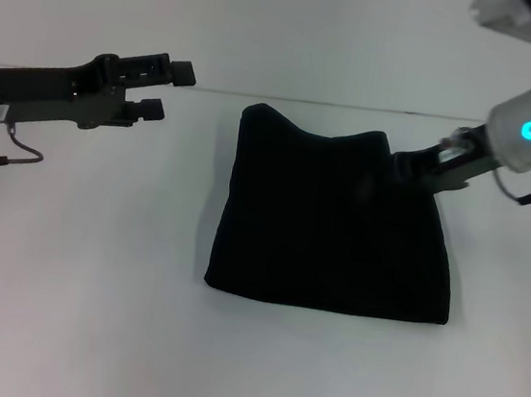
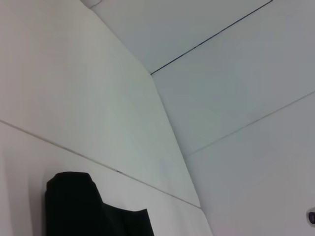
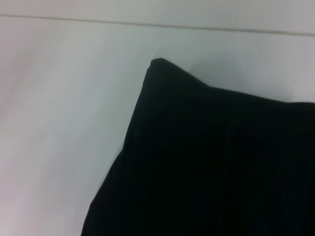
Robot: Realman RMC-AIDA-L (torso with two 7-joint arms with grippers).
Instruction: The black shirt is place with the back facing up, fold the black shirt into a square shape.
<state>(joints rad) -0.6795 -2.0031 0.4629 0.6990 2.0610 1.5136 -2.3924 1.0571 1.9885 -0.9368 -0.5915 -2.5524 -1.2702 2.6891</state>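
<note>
The black shirt (image 1: 335,226) lies folded into a rough square in the middle of the white table, its two far corners slightly raised. No lettering shows on it. My left gripper (image 1: 165,90) hovers open to the left of the shirt's far left corner, apart from it, with nothing between its fingers. My right gripper (image 1: 405,167) is at the shirt's far right corner, dark against the cloth. A corner of the shirt (image 2: 74,206) shows in the left wrist view. The right wrist view sits close over the shirt (image 3: 206,162) and one pointed corner.
The white table (image 1: 87,312) surrounds the shirt on all sides. A thin seam line (image 1: 354,108) runs across the table behind the shirt. A grey cable (image 1: 9,159) hangs below my left arm.
</note>
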